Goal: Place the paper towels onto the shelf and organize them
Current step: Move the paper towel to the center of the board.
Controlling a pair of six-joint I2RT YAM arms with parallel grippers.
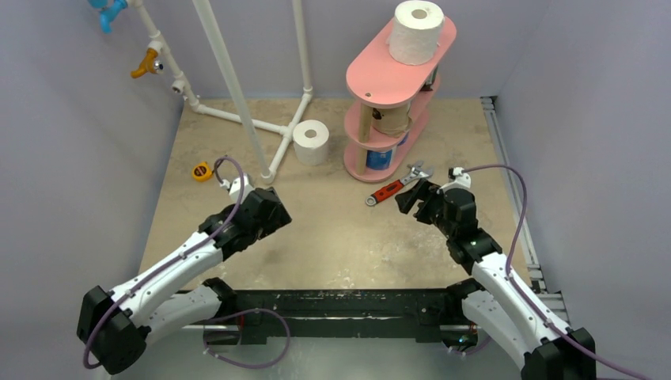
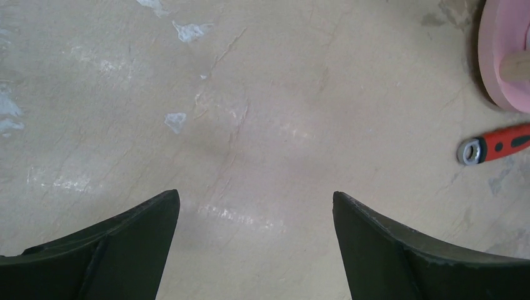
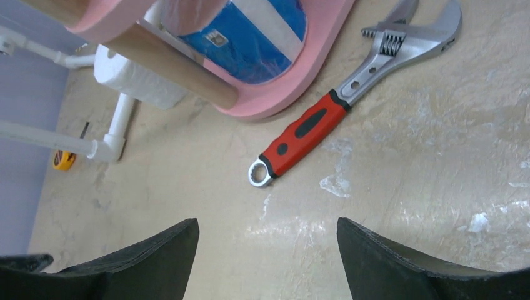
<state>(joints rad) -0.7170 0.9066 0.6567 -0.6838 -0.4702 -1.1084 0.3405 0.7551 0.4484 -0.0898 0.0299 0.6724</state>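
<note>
The pink shelf (image 1: 380, 79) stands at the back centre-right. A white roll (image 1: 416, 32) sits on its top board, a tan roll (image 1: 390, 119) on the middle board, a blue-wrapped roll (image 1: 380, 158) on the bottom board. The blue roll (image 3: 256, 37) also shows in the right wrist view. Another white roll (image 1: 311, 142) stands on the table left of the shelf, beside the pipe frame. My left gripper (image 1: 277, 207) is open and empty over bare table. My right gripper (image 1: 406, 196) is open and empty near the wrench.
A red-handled wrench (image 1: 394, 185) lies in front of the shelf; it also shows in the right wrist view (image 3: 312, 131). A white pipe frame (image 1: 237, 95) stands at the back left. A yellow tape measure (image 1: 202, 171) lies at the left.
</note>
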